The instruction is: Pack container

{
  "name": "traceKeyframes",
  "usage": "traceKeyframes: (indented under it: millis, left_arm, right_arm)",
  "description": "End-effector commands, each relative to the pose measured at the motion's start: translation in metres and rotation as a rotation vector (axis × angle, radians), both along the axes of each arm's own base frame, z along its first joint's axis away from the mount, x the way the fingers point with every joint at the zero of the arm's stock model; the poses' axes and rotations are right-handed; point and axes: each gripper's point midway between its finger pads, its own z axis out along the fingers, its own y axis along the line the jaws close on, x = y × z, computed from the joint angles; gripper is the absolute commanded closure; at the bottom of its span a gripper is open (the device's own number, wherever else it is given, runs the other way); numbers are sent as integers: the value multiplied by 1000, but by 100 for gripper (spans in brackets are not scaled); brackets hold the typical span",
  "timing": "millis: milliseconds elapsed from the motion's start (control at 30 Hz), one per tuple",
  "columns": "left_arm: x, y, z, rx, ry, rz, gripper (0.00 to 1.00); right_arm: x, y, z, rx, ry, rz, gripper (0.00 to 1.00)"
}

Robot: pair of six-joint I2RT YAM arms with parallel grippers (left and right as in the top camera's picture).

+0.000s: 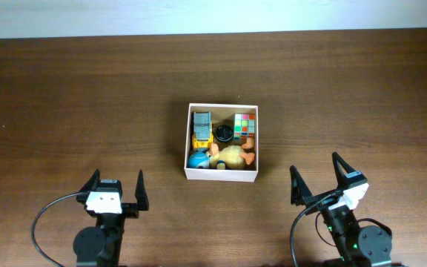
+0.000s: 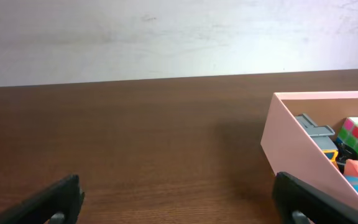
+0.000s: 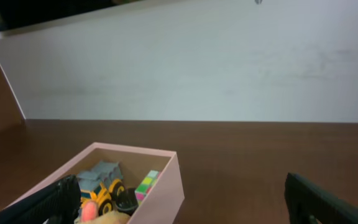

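Both jaws of mine stand wide open and they hold nothing: my left gripper [image 1: 118, 178] and my right gripper [image 1: 315, 167] are at the near side of the table [image 1: 65, 96], one on each side, and neither touches any object. Between them and a little farther away is the container [image 1: 186, 141], in the middle of the table, apart from both grippers. It is upright with its top open. Inside it I see a yellow soft toy [image 1: 232, 157] at the front, a colour cube [image 1: 245, 124] in the back right corner, a grey and yellow truck [image 1: 201, 124] at the back left, a blue ball [image 1: 198, 158] in the front left corner, and a black round piece [image 1: 223, 133] in the middle. I see no loose toy on the wood around the box, so I judge the packing is finished or almost finished. I see no lid, so I cannot tell if closing is left.
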Motion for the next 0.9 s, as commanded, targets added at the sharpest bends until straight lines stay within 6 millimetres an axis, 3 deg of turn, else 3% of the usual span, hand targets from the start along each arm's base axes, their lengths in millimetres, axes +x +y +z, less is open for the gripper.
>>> traceKeyframes:
  millis: [0, 233, 467, 867]
  left_arm:
    - [0, 0, -1, 15, -5, -1, 1]
    - [0, 0, -1, 15, -5, -1, 1]
    - [0, 1, -1, 15, -5, -1, 1]
    - [0, 0, -1, 15, -5, -1, 1]
  right_arm:
    - [1, 4, -20, -11, 23, 18, 1]
    - [5, 0, -51, -51, 102, -5, 1]
    - [5, 0, -51, -170, 65, -8, 1]
    - [6, -4, -52, -184, 66, -27, 1]
